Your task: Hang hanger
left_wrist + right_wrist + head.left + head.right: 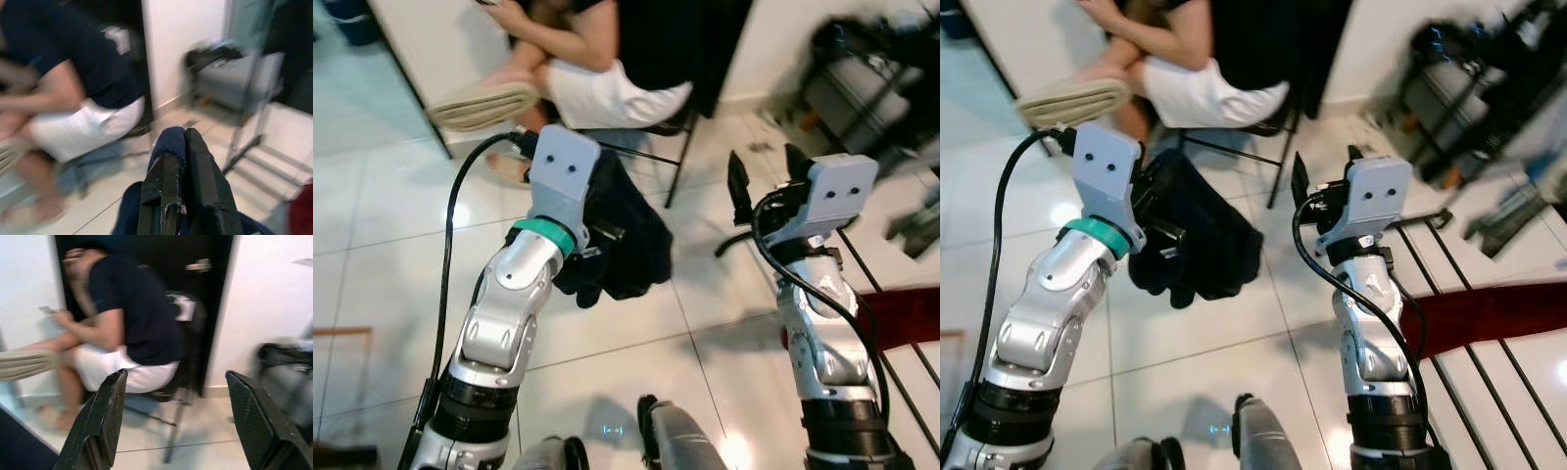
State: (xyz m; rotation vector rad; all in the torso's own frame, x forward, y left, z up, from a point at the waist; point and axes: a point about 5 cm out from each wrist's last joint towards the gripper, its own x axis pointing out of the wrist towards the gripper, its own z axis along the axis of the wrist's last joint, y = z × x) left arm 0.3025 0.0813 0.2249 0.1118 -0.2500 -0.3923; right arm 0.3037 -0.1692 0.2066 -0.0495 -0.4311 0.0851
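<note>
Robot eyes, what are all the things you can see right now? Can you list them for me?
Dark garment: one, black or navy, hanging from the left end effector above the floor.
Person: one, dark top and white shorts, seated on a chair ahead.
Chair: one, black, under the person.
Rack: one, dark, blurred, to the right.
Red cloth: one, low on the right.
Floor: white tiles.
Left end effector: shut on the dark garment.
Right end effector: open, holding nothing.
</note>
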